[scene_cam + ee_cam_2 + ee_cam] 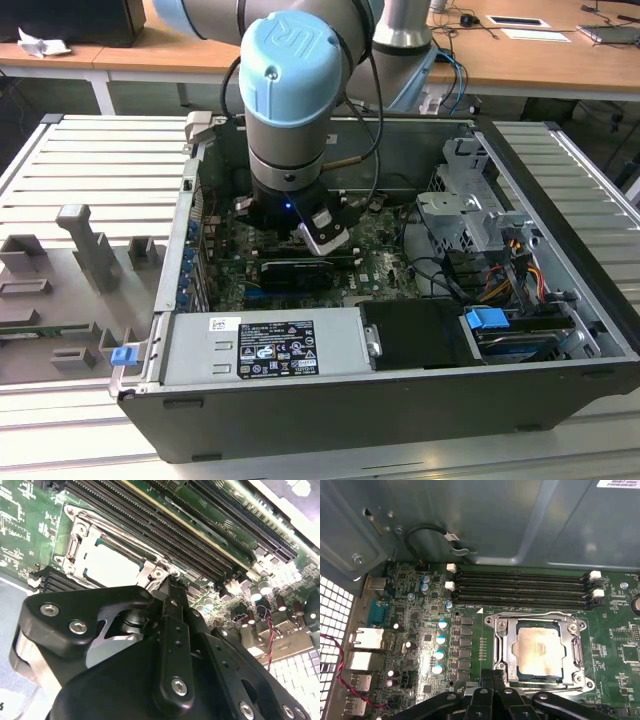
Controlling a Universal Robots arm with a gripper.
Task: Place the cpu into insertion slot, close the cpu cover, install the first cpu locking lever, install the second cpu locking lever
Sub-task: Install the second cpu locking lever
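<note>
**A:** Starting at the exterior view's left: what's there?

**B:** A grey fixture tray (80,270), well apart from the work. At centre frame my arm (290,90) reaches down at a slight tilt into the open computer case (400,400), and its wrist hides the board beneath it.

**A:** So where is the cpu relative to the gripper?

**B:** In both wrist views the cpu (540,650) lies flat in the insertion slot (75,545), just ahead of the gripper (493,677). The fingertips (167,587) sit right at a corner of the socket's metal rim. I can't tell if they touch it.

**A:** Holding anything?

**B:** No. In the first wrist view the two fingers look pressed together with nothing between them.

**A:** And the part itself?

**B:** It's a pale silvery-beige square face with faint smudges, a thin green edge showing round it. The cpu cover (507,647) looks folded down flat, framing the chip through its window. The socket is near square, with one edge running parallel to the long black memory slots (520,585) beside it.
</note>
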